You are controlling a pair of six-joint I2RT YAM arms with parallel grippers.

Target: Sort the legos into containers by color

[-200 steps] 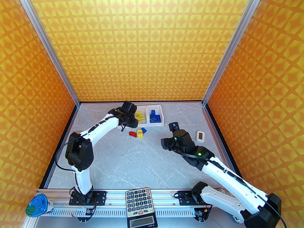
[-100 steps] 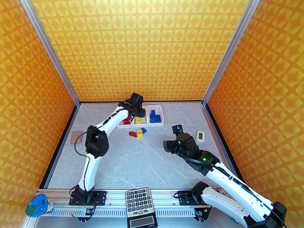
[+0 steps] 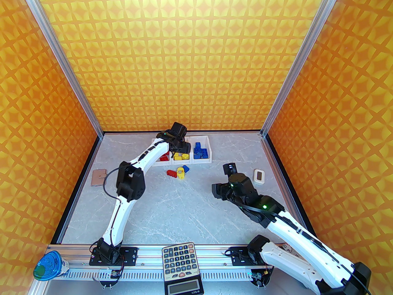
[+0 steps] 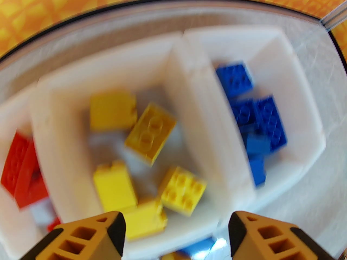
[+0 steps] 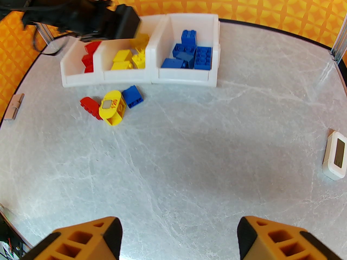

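Forward, left gripper (image 4: 176,222) hovers agape over containers (image 4: 195,96)

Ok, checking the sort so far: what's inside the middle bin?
Yellow legos, five that I can count, loose in the middle bin; no other color among them. The left end effector hangs open above. Anything under the pile is covered.
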